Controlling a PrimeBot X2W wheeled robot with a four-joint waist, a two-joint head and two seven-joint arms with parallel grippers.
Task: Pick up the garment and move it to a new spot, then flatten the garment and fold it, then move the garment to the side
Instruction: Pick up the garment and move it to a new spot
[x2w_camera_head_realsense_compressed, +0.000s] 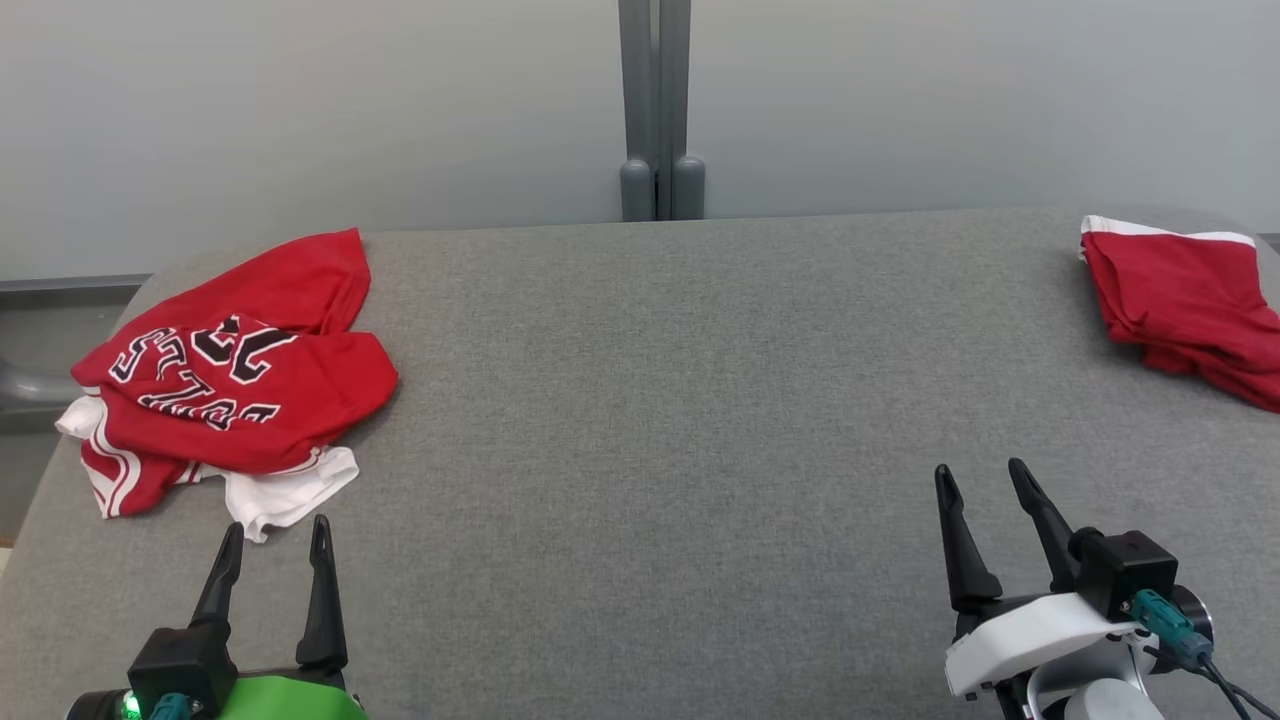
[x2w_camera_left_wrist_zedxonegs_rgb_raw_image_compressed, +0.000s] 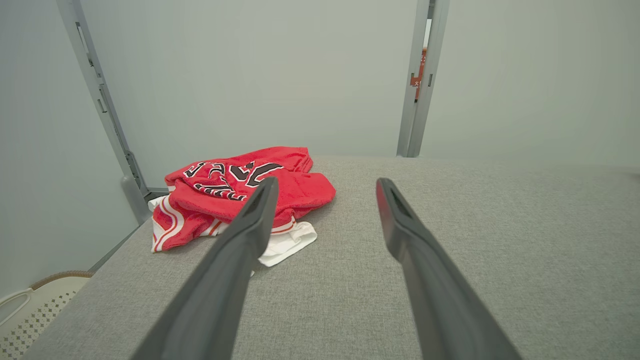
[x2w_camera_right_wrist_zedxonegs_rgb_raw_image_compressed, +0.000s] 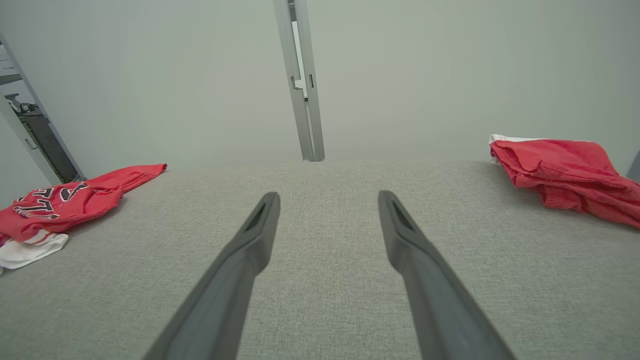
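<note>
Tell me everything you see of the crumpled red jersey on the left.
The crumpled red jersey with black, white-edged lettering lies heaped at the left end of the grey fabric-covered table. It looks like soft knit cloth, with white panels and red-and-white striped trim showing at its near edge. It is bunched and folded over itself, not flat. It rests on the table; the open left claw sits close to its white corner, apparently not touching.
</note>
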